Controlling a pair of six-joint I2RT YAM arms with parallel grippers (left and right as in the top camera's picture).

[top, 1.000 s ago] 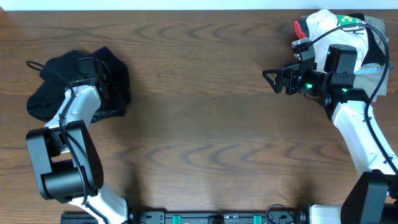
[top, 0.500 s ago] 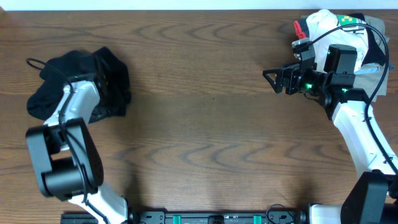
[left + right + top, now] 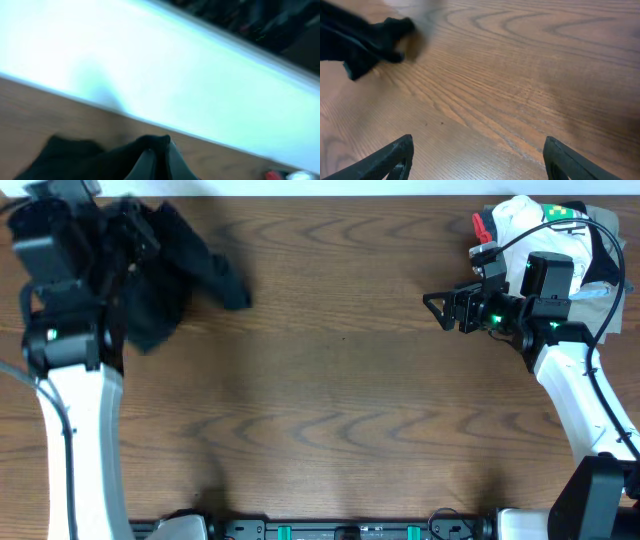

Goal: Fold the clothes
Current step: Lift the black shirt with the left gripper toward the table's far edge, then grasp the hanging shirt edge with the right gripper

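Observation:
A black garment (image 3: 170, 265) hangs lifted off the wooden table (image 3: 330, 400) at the far left, one corner trailing to the right. My left gripper (image 3: 118, 232) is shut on it; in the left wrist view the fingers (image 3: 156, 161) pinch a fold of the black cloth (image 3: 95, 160). My right gripper (image 3: 440, 310) is open and empty above bare wood at the right. In the right wrist view the open jaws (image 3: 477, 155) frame bare table, and the black garment (image 3: 360, 37) shows far off at the upper left.
A pile of clothes (image 3: 530, 225), white with red and green parts, lies at the back right corner behind my right arm. The table's back edge meets a white wall (image 3: 150, 65).
My left arm has risen and swung toward the back left, lifting the black garment off the table; the cloth now hangs stretched out. The right arm has not moved.

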